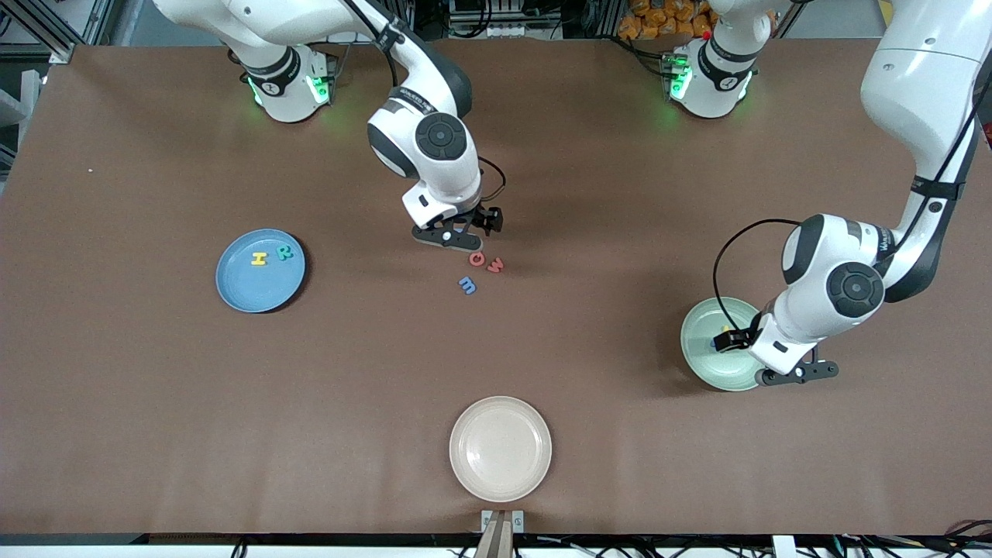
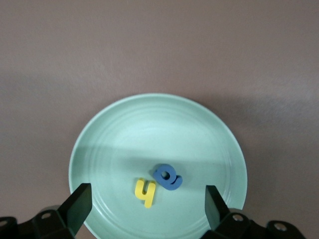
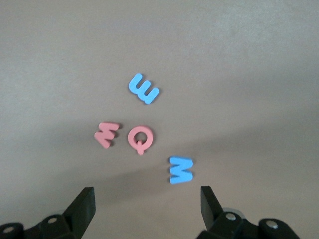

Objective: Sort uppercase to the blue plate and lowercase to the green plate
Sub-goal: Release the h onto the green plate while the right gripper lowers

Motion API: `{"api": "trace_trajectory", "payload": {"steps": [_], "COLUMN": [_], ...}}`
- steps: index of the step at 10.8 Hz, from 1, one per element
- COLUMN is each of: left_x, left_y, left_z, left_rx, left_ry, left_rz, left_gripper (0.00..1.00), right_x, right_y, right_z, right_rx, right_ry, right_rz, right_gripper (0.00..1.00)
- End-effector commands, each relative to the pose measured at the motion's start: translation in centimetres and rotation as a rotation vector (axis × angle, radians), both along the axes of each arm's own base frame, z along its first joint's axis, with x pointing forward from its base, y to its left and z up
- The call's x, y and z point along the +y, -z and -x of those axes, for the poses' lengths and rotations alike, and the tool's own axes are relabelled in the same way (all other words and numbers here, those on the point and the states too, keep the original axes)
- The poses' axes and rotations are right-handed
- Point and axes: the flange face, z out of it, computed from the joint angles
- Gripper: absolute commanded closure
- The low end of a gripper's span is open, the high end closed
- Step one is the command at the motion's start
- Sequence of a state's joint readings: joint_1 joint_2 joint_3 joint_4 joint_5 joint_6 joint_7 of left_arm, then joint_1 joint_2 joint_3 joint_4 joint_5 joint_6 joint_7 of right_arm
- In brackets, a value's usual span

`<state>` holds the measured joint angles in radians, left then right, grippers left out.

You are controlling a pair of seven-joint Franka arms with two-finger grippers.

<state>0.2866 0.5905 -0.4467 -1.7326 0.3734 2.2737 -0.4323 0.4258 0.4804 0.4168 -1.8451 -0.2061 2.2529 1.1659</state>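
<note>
The green plate (image 2: 149, 117) holds a yellow h (image 2: 145, 192) and a blue a-like letter (image 2: 168, 177). My left gripper (image 2: 147, 201) hangs open just above them, holding nothing; in the front view it (image 1: 727, 339) covers part of the green plate (image 1: 701, 329). On the blue plate (image 1: 256, 293) lie the yellow H (image 1: 258, 258) and teal R (image 1: 285, 252). My right gripper (image 3: 147, 199) is open over the loose letters: blue W (image 3: 180, 170) closest to it, then red Q (image 3: 140, 139), red w (image 3: 106, 135) and blue m (image 3: 144, 88).
A cream plate (image 1: 501, 448) sits near the table's front edge, nearer the camera than the loose letters. In the front view the right gripper (image 1: 463, 226) hides the blue W. The red Q (image 1: 478, 258), red w (image 1: 495, 265) and blue m (image 1: 467, 285) lie on bare brown table.
</note>
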Motion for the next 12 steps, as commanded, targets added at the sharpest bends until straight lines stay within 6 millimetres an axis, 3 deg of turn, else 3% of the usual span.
{"api": "trace_trajectory", "payload": {"steps": [1,7,10,12], "left_x": [-0.3,-3.5,-6.0,-7.3], "left_y": [-3.1,-7.4,-7.6,-7.7], "left_z": [-0.2,-0.3,-0.8,-0.7], "left_rx": [-0.026,-0.053,-0.065,-0.068], "left_ry": [0.043,0.050,0.057,0.055], "left_rz": [-0.019,-0.010,0.002,0.003], "left_gripper": [0.00,0.00,0.00,0.00], "right_x": [1.5,1.6,0.3,0.2], "right_y": [1.6,5.6,8.4,8.7], "right_z": [0.9,0.5,-0.9,-1.0], "right_rx": [-0.063,-0.124,-0.123,-0.120], "right_ry": [-0.011,-0.094,-0.073,-0.075], "right_rz": [0.004,0.003,-0.018,-0.018], "right_gripper": [0.07,0.08,0.10,0.17]}}
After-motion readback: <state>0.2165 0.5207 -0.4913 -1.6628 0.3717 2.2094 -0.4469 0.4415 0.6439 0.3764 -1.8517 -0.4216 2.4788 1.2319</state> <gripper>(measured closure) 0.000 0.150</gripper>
